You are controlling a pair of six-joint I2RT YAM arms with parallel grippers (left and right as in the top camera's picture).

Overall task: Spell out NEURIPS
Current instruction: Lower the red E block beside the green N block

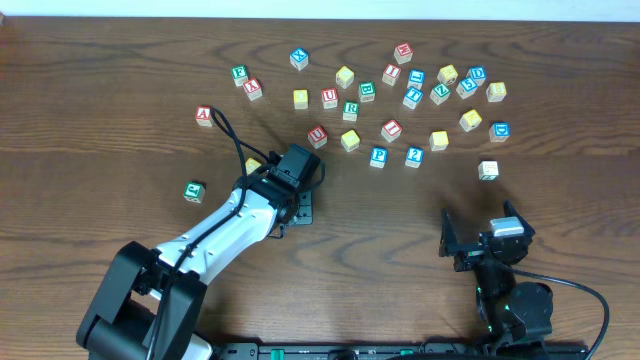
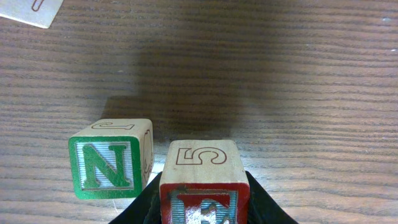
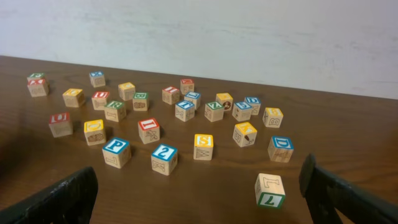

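Plainly holding the E block (image 2: 200, 163) in the clenched left gripper (image 2: 200, 208), just right of the N block (image 2: 106, 165) in the wrist view, small gap between, faces square; leaving the right gripper (image 3: 199, 186) spread open, well apart

Overhead: fixed high, straight down on the whole table (image 1: 560, 215), arm bases (image 1: 140, 300) at the bottom edge, block scatter (image 1: 400, 100) across the top half. Left wrist cam: right on top of the wood, angled down past its own fingers (image 2: 264, 208), frame filled by the green N block (image 2: 106, 167) and the red-faced block (image 2: 202, 180), i.e. just the patch under the left gripper (image 1: 298, 160) in overhead. Right wrist cam: low, looking level across the table to the pale wall (image 3: 249, 37), fingertips (image 3: 62, 199) at the bottom corners, sharing overhead's scatter, e.g. the blue P block (image 3: 116, 151).
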